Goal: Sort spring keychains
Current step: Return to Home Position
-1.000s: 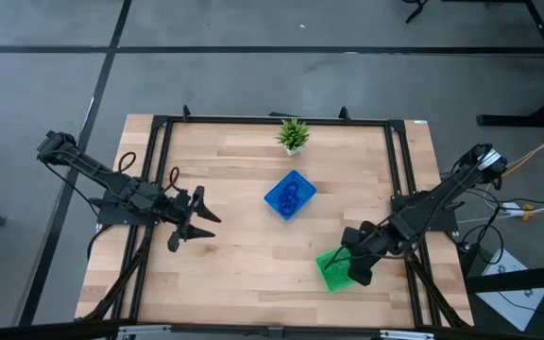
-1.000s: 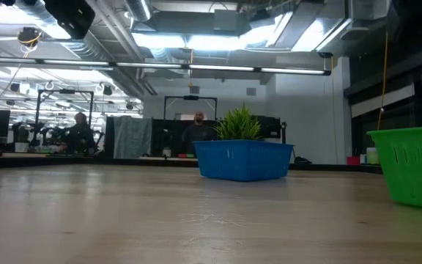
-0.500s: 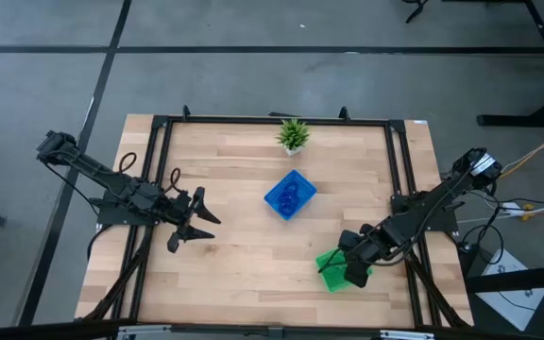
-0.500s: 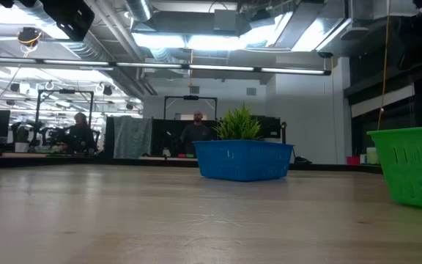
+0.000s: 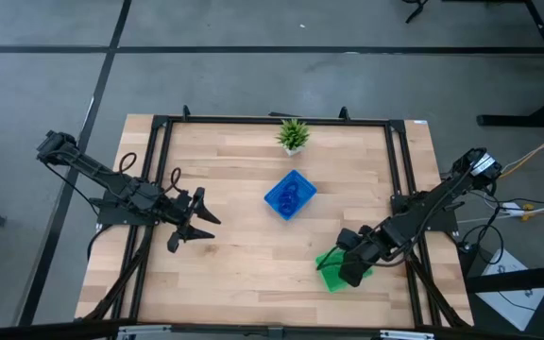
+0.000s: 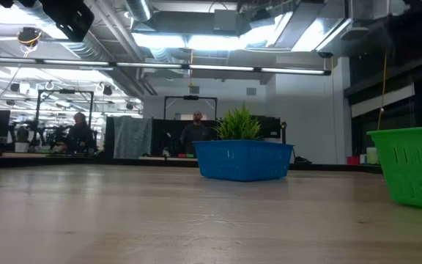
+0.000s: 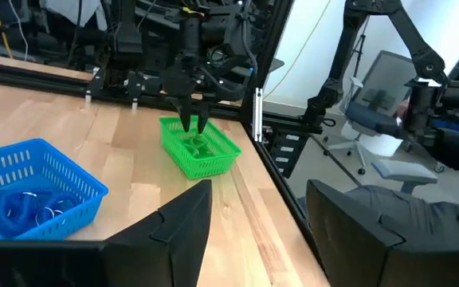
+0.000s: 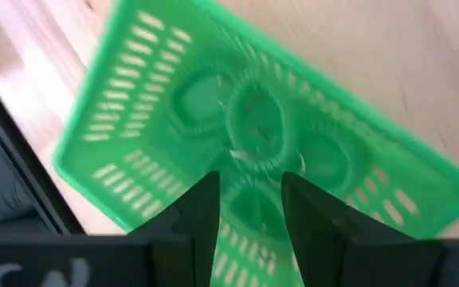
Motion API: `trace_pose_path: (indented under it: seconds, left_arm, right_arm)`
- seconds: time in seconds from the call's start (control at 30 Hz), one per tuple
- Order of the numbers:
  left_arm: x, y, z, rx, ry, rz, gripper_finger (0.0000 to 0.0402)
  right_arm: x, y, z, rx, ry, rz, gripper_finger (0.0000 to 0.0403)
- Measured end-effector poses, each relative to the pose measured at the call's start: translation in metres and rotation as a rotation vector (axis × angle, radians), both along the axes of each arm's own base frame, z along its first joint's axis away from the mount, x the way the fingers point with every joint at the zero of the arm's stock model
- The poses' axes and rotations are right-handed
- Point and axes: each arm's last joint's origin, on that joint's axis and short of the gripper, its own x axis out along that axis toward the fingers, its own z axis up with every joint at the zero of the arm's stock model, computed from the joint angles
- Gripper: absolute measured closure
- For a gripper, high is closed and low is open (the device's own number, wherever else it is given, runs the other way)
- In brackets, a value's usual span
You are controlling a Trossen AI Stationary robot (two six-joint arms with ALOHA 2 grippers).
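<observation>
Sorting work is judged all but done on the wooden table (image 5: pixel 234 274). At its near edge the right gripper (image 8: pixel 248 185) is held low over the green tray (image 7: pixel 217 157), its fingers parted by a narrow gap with nothing gripped between them. The green spring keychains (image 8: pixel 253 119) are seen lying together on the tray floor directly under the fingertips. Four coils can be made out, and a fifth may be hidden.

On the table's left side, the left gripper (image 7: pixel 259 195) is held above the wood, well apart from both trays, its fingers about half open and empty.

Farther back, at mid-table, the blue tray (image 7: pixel 62 199) is seen with the blue spring keychains (image 7: pixel 10 209) heaped inside. They overlap, so a sure count cannot be given, though several are there. Behind it, by the far edge, a single small potted plant (image 5: pixel 293 134) is placed. Every keychain in view is found in the tray of its own colour.

Two trays, one plant and two arms are counted, and two people (image 6: pixel 79 132) are seen in the room beyond.

The step in hand is judged to be the retreat to rest. It would best be done by raising the right gripper straight up until the mesh rim is cleared. Only then should it be drawn back, so that no coil is snagged and the light tray is not dragged or tipped.
</observation>
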Motion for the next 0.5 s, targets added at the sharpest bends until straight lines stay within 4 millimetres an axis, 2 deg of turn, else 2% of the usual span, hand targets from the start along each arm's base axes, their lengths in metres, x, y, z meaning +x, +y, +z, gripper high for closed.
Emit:
trace_pose_path:
  seconds: [0.1,0.3,0.4,0.5]
  left_arm:
    - [0.000,0.000,0.000,-0.014,0.007,0.000,0.0203]
    - [0.000,-0.001,-0.001,-0.078,0.034,-0.010,0.0203]
    - [-0.002,-0.003,-0.004,-0.039,0.059,-0.114,0.0203]
    - [-0.003,-0.007,-0.002,-0.017,0.034,-0.251,0.0203]
  right_arm:
    - [0.003,0.000,0.001,-0.066,-0.078,0.064,0.0267]
    - [0.012,0.003,0.013,-0.285,-0.342,0.249,0.0267]
    - [0.013,0.006,0.015,-0.374,-0.417,0.312,0.0267]
    - [0.010,0.004,0.007,-0.411,-0.489,0.344,0.0267]
